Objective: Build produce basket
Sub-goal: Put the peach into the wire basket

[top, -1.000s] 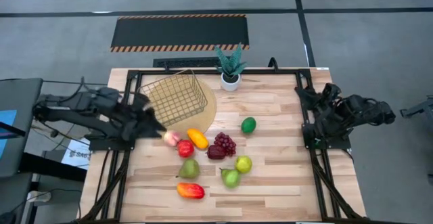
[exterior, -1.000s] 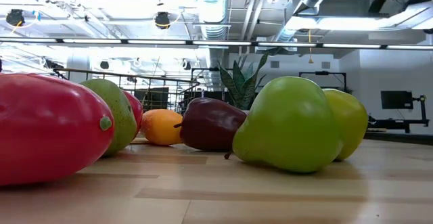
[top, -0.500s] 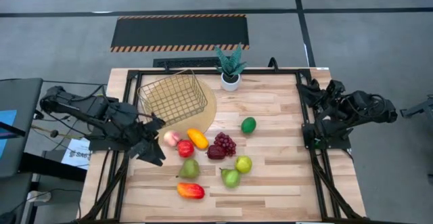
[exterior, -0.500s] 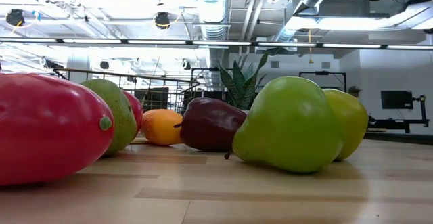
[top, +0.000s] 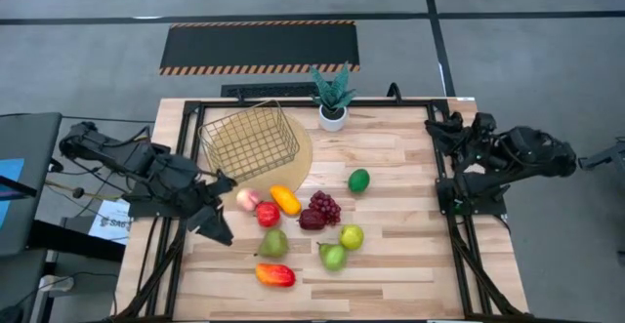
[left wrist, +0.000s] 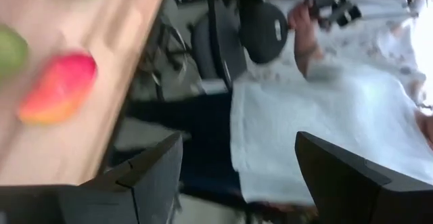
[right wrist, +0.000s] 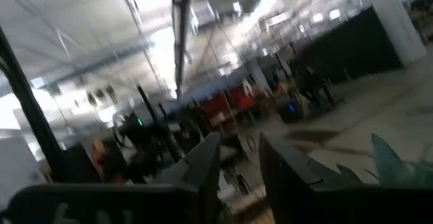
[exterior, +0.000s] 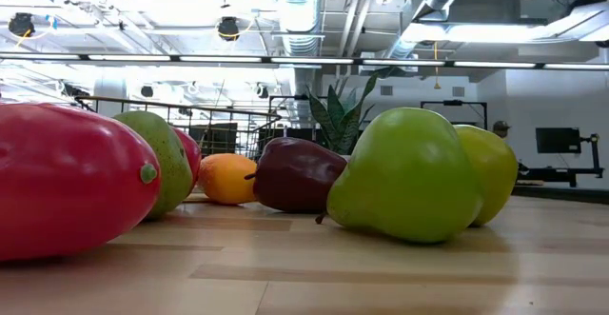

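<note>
Nearest the front edge of the surface [top: 410,284] the red-orange mango [top: 274,274] is lying, with pears, grapes [top: 325,206] and the peach [top: 247,199] clustering beyond; being smooth, rigid and light, they are probably best gripped across the middle. The left gripper [top: 217,216] is hovering beside the peach, jaws spread wide and empty. Farther back the gold wire basket [top: 251,140] is sitting empty, while the right gripper [top: 441,131] is waiting at the right edge, jaws slightly parted.

high: overhead, whole table [top: 410,167] | low: tabletop level, close | shared: green pear [top: 333,256] [exterior: 407,175]

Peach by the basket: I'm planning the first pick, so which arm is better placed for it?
Left, probably. The left gripper, open, hangs just beside the peach near the basket; the right gripper sits folded at the table's far right edge.
</note>
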